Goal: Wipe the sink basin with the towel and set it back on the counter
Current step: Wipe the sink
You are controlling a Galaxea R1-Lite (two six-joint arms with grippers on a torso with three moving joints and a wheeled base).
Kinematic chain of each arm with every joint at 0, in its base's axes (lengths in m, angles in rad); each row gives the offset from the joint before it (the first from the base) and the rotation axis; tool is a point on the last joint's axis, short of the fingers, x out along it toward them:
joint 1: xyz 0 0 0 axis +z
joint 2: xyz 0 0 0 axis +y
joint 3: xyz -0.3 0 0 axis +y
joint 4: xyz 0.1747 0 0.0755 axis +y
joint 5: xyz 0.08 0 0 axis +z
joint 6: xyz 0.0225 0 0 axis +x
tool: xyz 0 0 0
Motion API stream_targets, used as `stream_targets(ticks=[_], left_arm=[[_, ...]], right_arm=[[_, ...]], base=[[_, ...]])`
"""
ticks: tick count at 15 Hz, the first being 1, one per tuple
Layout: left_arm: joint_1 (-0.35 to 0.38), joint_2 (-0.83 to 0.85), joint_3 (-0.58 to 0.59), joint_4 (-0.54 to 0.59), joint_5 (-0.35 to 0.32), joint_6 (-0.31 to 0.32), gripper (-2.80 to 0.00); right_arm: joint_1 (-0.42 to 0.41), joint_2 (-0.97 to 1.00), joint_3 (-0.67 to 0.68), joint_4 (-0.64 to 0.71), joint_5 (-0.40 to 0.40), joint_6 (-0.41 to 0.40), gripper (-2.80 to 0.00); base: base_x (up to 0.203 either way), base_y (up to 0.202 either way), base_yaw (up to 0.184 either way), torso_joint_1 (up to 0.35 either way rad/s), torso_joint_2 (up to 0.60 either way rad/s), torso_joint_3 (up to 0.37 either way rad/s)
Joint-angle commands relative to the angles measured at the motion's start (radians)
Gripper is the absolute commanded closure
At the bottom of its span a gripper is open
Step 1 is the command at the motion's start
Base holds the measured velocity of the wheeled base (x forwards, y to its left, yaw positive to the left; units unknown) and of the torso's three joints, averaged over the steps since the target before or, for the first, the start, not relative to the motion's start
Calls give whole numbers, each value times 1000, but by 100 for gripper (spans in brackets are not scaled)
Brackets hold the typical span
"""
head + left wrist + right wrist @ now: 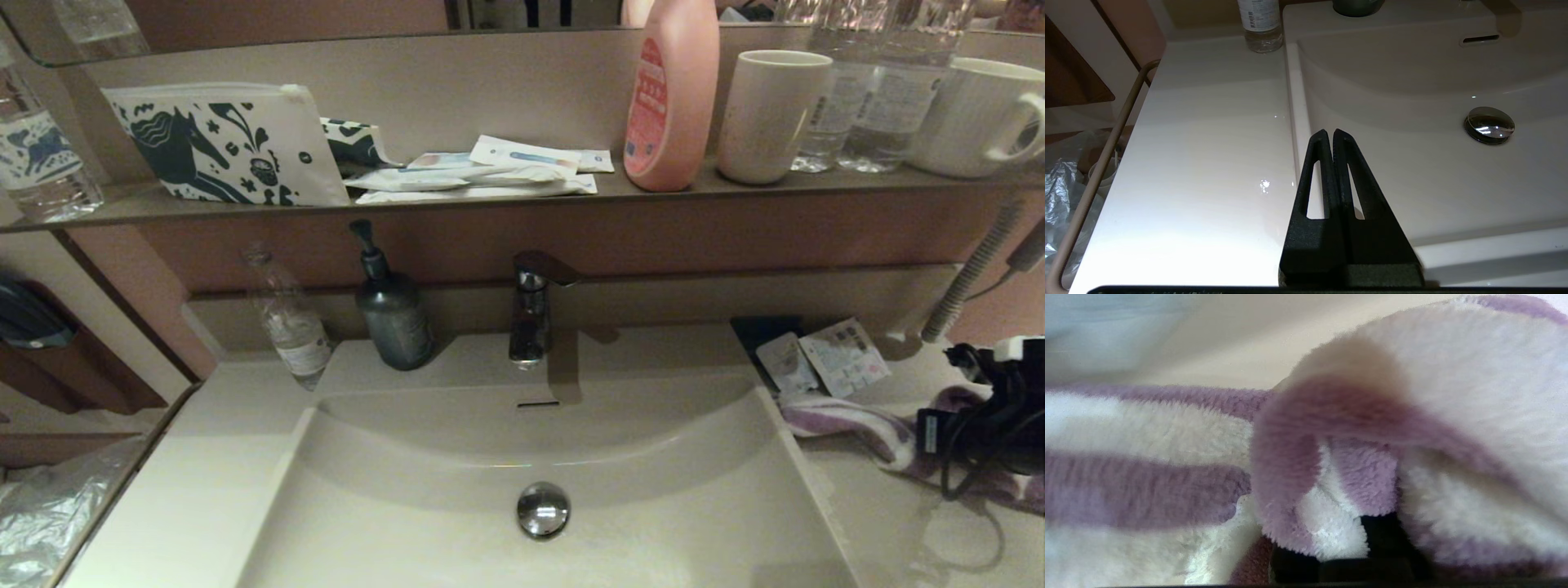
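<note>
Towel [849, 425] lies bunched on the counter [865, 523] right of the basin [653, 457], right gripper [1339, 539] buried in a raised fold, fingers seemingly pinched on it; soft, light, floppy, best taken by that bunch; left gripper [1329, 136] idle, fingers together.

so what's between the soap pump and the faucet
Nothing: the head view shows only a bare off-white ledge between the dark soap pump and the chrome faucet.

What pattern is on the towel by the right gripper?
Broad purple and white stripes on the fluffy towel; the right wrist view shows it best.
</note>
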Motion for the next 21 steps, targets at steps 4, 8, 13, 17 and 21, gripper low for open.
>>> stream_targets(ticks=[4,8,13,17,21], left_arm=[[0,1,0,0,0,0,0],[0,1,0,0,0,0,0],[0,1,0,0,0,0,0],[0,1,0,0,0,0,0],[0,1,0,0,0,0,0]], right_arm=[[-161,-148,42,110,17,-116,0],[-149,-368,93,414,80,-191,0],[95,-594,190,671,136,-218,0],[336,-631,290,682,147,-144,0],[417,-592,329,666,127,-72,0]], base=[[0,0,0,0,0,0],[0,0,0,0,0,0],[0,0,0,0,0,0],[0,0,0,0,0,0],[0,0,0,0,0,0]])
